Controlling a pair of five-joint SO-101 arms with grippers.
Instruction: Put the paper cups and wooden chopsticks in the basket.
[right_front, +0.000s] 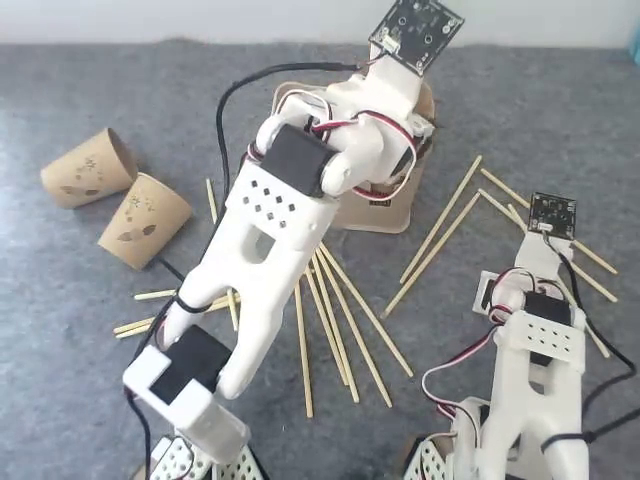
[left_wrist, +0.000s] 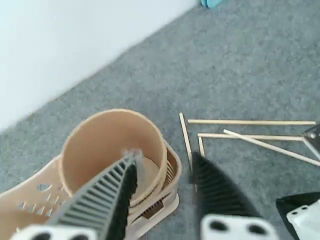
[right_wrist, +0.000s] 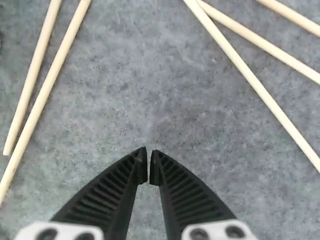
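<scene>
- Left gripper (left_wrist: 165, 164) hangs over the tan plastic basket (left_wrist: 20, 205), jaws spread, one inside the brown paper cup (left_wrist: 112, 150) standing in the basket; a crooked lift could hook its rim and tip it out
- Second paper cup (right_front: 85, 168) and third paper cup (right_front: 145, 220) lie toppled left of the basket; likely to roll if nudged
- Right gripper (right_wrist: 149, 167), pinched closed and empty, hangs right of the basket among pale wooden chopsticks (right_front: 441, 220)

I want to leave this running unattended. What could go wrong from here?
The left gripper, open, straddles the rim of the paper cup in the basket; pulling away crooked could drag the cup out. The two paper cups on the carpet lie on their sides and may roll when pinched. The chopsticks lie flat and overlapping, which makes them hard to grip.
</scene>
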